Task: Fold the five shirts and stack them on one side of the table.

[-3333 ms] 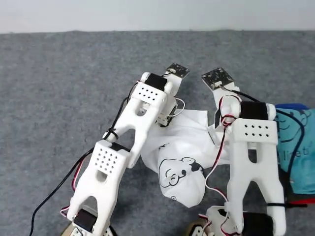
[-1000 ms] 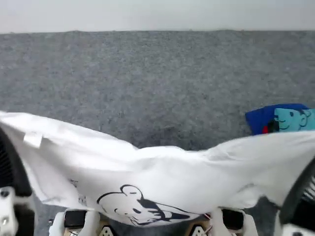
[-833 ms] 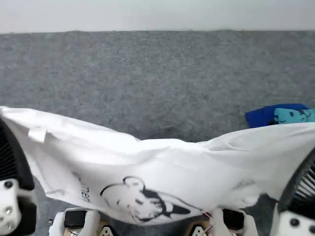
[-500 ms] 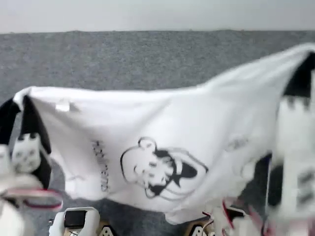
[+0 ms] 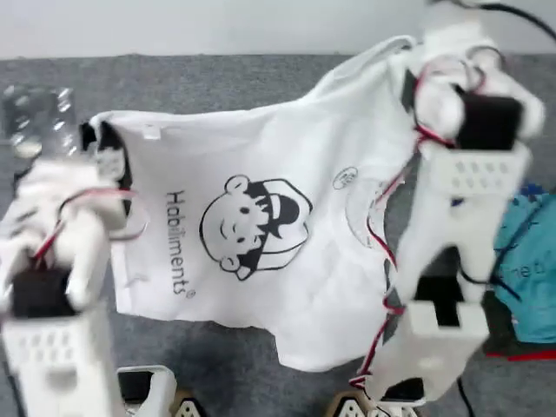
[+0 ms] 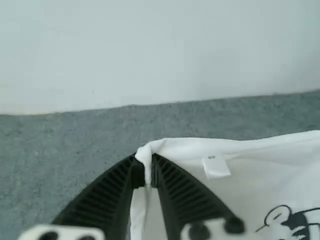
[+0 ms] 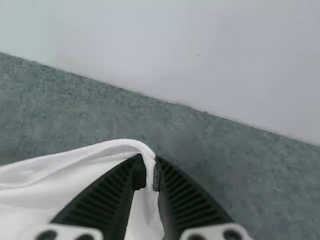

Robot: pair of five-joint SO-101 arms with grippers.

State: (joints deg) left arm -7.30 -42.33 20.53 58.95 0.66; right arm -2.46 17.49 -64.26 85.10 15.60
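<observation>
Left wrist view is showing the left gripper (image 6: 145, 172) pinching a corner of the white shirt (image 6: 240, 165) between closed jaws; the right gripper (image 7: 146, 175) is clamping another edge likewise; the shirt is stretching between both arms over the grey table (image 5: 243, 87), print facing up; blue and teal shirts (image 5: 530, 261) are lying at the table's right edge, partly hidden behind the right arm (image 5: 460, 217).

A table (image 5: 261, 95) covered in grey, speckled, felt-like fabric is seen from above. Along its far edge, a plain pale wall (image 5: 217, 26) is met, evenly and softly lit. The same grey fabric and pale wall are seen in both wrist views.
</observation>
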